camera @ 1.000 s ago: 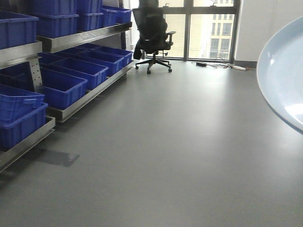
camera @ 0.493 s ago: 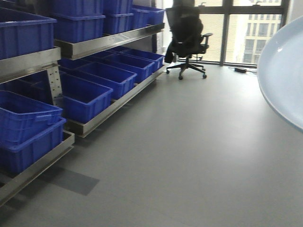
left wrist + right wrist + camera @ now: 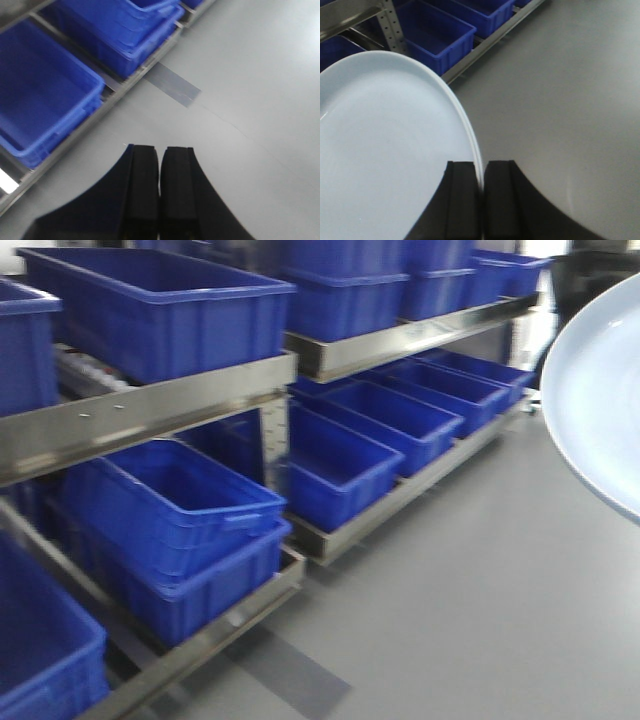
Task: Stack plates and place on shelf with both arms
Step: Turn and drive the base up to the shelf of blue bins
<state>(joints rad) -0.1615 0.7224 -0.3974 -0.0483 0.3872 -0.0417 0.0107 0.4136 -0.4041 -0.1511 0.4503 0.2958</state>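
My right gripper [image 3: 482, 167] is shut on the rim of the pale blue-white plates [image 3: 385, 150], held in the air over the grey floor; the double rim edge suggests two stacked plates. The plates also show at the right edge of the front view [image 3: 600, 390]. My left gripper [image 3: 161, 150] is shut and empty above the floor, beside the rack. The stainless-steel shelf [image 3: 150, 405] with blue crates fills the left of the front view and shows in the left wrist view [image 3: 150, 60] and the right wrist view [image 3: 495, 40].
Blue plastic crates [image 3: 170, 310] sit on the upper rail and more crates [image 3: 180, 530] on the lower tracks. A darker grey patch [image 3: 172, 85] lies on the floor beside the rack. A perforated upright post [image 3: 272, 455] divides the rack bays.
The view has swung and moved toward the rack: the shelf and crates now fill the left and middle, the chair and window are now only partly in view at the top right. The plates stay at the right edge.
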